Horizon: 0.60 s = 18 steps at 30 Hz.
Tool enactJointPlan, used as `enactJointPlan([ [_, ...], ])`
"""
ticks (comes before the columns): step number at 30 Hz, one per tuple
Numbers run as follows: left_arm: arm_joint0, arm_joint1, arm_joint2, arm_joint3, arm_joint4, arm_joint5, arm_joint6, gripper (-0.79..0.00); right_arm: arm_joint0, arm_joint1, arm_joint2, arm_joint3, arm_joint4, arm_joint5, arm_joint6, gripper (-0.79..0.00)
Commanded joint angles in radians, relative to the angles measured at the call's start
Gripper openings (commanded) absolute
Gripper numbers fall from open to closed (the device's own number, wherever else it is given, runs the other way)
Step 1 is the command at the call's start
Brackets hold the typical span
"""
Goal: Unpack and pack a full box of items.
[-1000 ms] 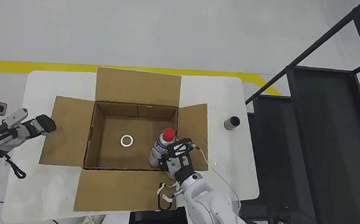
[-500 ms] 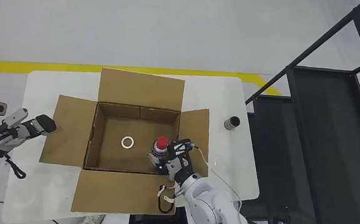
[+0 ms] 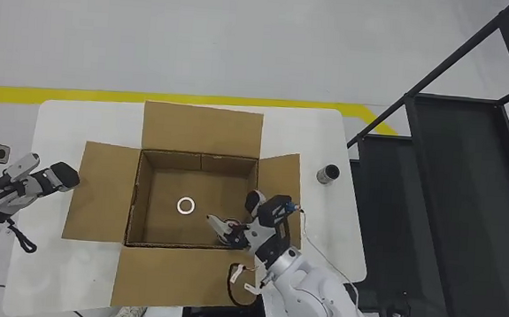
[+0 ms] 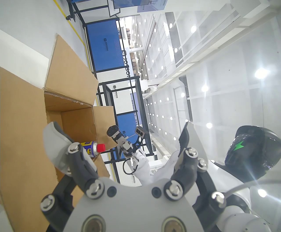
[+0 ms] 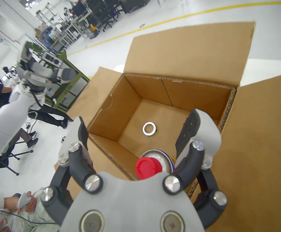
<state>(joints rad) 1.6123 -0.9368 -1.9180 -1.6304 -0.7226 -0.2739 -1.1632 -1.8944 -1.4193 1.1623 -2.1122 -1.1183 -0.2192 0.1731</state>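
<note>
One second was all it took. The right gripper (image 5: 137, 118) had the spray can pinched down inside by the box's right wall and let it go. Now its fingers stand wide apart, gripping nothing. The spray can (image 5: 151, 164) sits just under that opened gripper, red cap up, in the near right corner of the cardboard box (image 3: 202, 128). It looks upright to me, though I couldn't swear it isn't leaning on the wall.

Further in, the white ring (image 3: 185, 206) lies on the box floor where it lay before, apart from the can. The box itself has slid a little across the table (image 3: 62, 118) in the meantime. Out on the table to the right of the box, the dark cylinder (image 3: 327, 174) hasn't budged. The left gripper (image 4: 118, 128) hangs off the left side of the box, fingers spread and empty, same as a second ago.

To my eye that's one item packed. I'd guess the cylinder on the table goes in next.
</note>
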Motion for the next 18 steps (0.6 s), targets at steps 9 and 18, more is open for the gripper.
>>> enactJointPlan([
  [9,0.0,0.0,0.0,0.0,0.0,0.0,0.0,0.0,-0.126,0.047,0.084,-0.078,0.118,-0.237,0.233,0.0],
  [18,0.0,0.0,0.0,0.0,0.0,0.0,0.0,0.0,-0.121,0.066,0.11,-0.049,0.17,-0.325,0.217,0.0],
])
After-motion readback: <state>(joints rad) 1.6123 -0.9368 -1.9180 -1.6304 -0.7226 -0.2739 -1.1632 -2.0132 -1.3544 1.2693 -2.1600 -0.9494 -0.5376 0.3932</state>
